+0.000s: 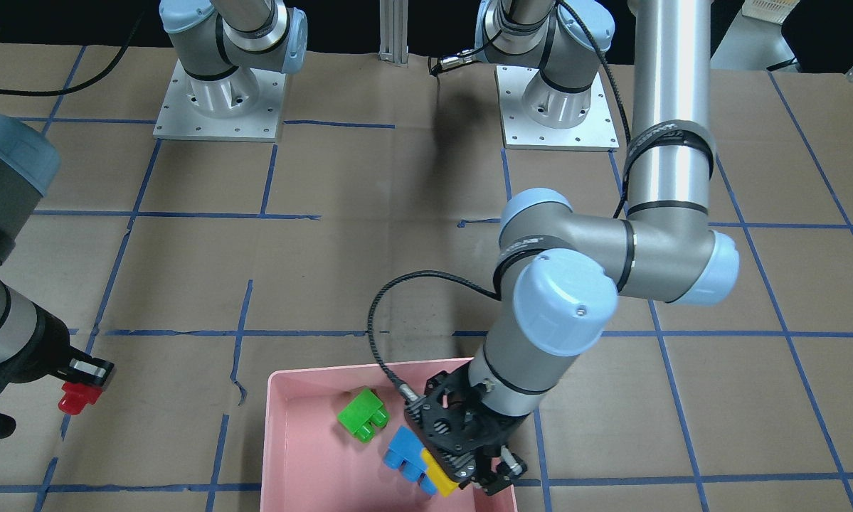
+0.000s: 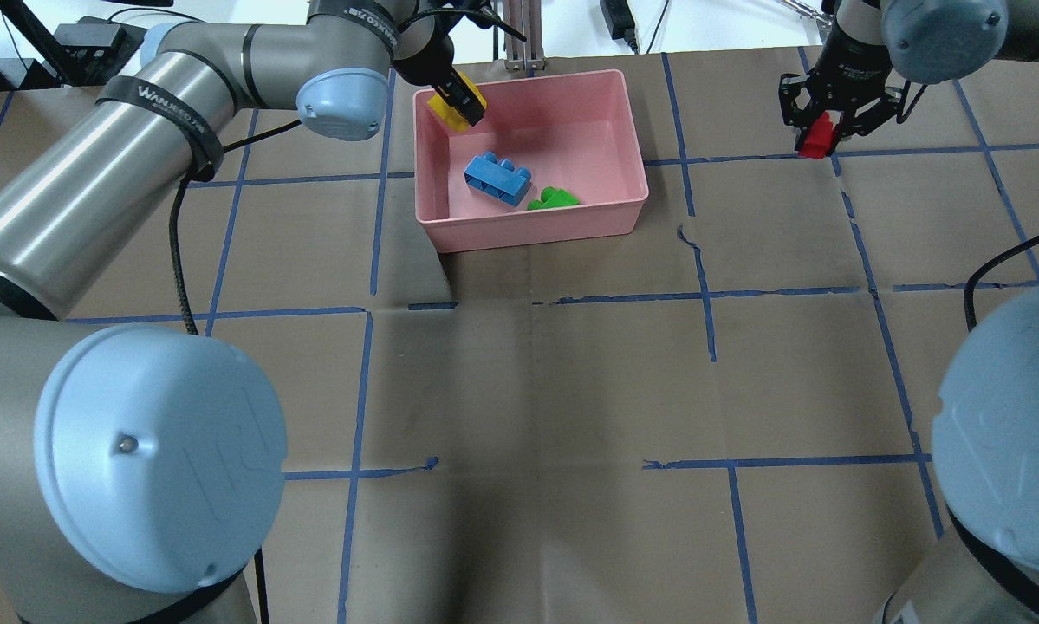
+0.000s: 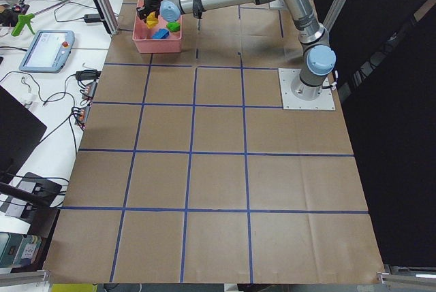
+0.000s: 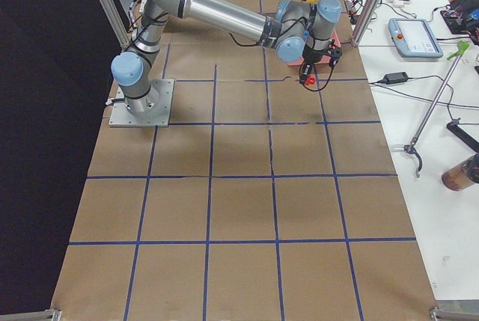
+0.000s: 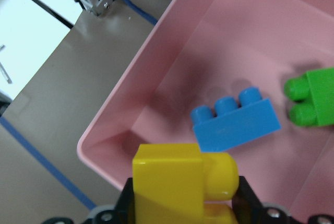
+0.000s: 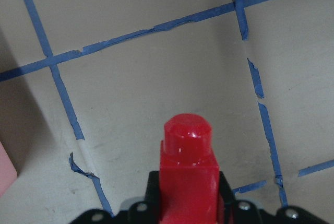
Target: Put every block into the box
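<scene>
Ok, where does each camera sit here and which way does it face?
Front-facing: across the table, facing the robot; left arm over the box.
Overhead: behind the shoulders, looking forward; right arm at view right.
Exterior left: left table end; left arm reaches far.
Exterior right: right table end; right arm near.
Left wrist: down over fingers holding the yellow block, into box.
Right wrist: down past the red block onto table.
Shared: front-facing and overhead both show blue block and green block inside box.

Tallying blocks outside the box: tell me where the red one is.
Overhead view: the red block is gripped by the right end effector, over the table to the right of the pink box, outside it.
</scene>
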### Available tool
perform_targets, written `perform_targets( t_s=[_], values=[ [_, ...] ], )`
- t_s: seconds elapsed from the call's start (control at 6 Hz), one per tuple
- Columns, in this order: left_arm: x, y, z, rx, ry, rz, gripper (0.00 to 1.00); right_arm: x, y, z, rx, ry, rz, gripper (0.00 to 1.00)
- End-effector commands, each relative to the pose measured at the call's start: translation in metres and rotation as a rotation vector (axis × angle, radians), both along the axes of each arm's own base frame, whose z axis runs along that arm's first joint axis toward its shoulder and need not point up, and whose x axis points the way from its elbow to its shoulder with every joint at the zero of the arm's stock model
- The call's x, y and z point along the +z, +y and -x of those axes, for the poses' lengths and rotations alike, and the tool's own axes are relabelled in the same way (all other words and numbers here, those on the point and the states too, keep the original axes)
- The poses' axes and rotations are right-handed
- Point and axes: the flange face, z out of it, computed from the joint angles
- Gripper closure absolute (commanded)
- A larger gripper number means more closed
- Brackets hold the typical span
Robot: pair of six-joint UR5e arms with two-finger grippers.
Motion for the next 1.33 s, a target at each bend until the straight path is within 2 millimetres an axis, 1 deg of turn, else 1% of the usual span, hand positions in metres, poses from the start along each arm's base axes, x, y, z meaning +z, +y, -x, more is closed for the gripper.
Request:
perform_targets(
  t_s=[0.0, 0.17, 0.33, 0.5, 0.67, 0.83, 1.0, 1.17],
  values=[
    [-0.019, 0.002, 0.022, -0.010, -0.004, -0.026, 0.00, 0.012, 0.005, -0.005, 0.055, -0.002, 0.011, 0.62],
    [-0.013, 0.008, 0.021, -0.013, -0.005, -0.025, 0.00, 0.012, 0.005, -0.008, 0.060, -0.002, 0.011, 0.62],
    [-0.008, 0.016, 0.006, -0.004, -0.019, -0.050, 0.00, 0.014, 0.005, -0.015, 0.071, -0.001, 0.014, 0.62],
    [0.011, 0.024, -0.049, 0.076, -0.102, -0.088, 0.00, 0.018, 0.005, -0.037, 0.099, 0.001, 0.028, 0.60],
    [0.027, 0.047, -0.107, 0.153, -0.105, -0.145, 0.00, 0.035, 0.000, -0.082, 0.147, 0.004, 0.074, 0.56],
    [0.038, 0.075, -0.165, 0.239, -0.101, -0.190, 0.00, 0.041, -0.012, -0.122, 0.157, -0.005, 0.097, 0.54],
    [0.051, 0.110, -0.221, 0.342, -0.089, -0.264, 0.00, 0.041, -0.017, -0.187, 0.172, -0.013, 0.120, 0.54],
    [0.072, 0.150, -0.230, 0.462, -0.072, -0.344, 0.00, 0.020, -0.026, -0.249, 0.153, -0.041, 0.122, 0.54]
  ],
)
